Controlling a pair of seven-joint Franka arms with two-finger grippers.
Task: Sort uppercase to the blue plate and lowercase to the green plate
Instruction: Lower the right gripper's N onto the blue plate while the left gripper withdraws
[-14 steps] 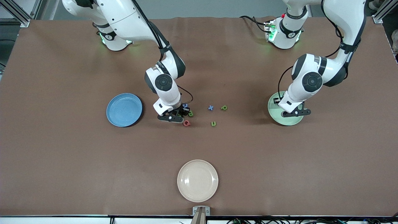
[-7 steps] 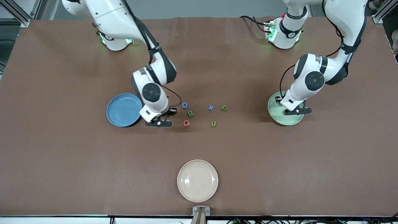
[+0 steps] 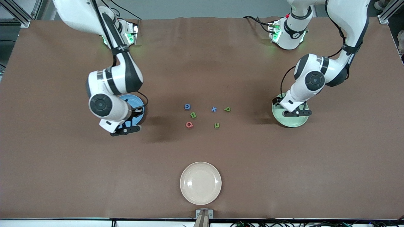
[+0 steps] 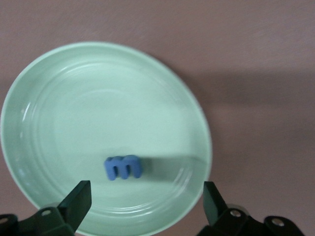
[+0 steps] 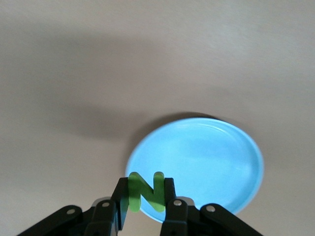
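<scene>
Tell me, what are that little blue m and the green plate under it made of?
The blue m looks like soft foam: thick, matte, with rounded edges and no shine. The green plate looks like glazed ceramic or hard plastic, which one I cannot say: its surface is glossy, with faint concentric rings and soft light reflections along the rim.

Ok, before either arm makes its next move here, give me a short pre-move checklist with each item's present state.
1. Right gripper shut on green N: ok.
2. N fully over blue plate: not ok, it hangs at the rim.
3. Left gripper open over green plate: ok.
4. Blue m lying in green plate, free of the fingers: ok.
5. Blue plate holds a letter yet: no, it is still empty.
6. Six letters unsorted on table: not ok.
</scene>
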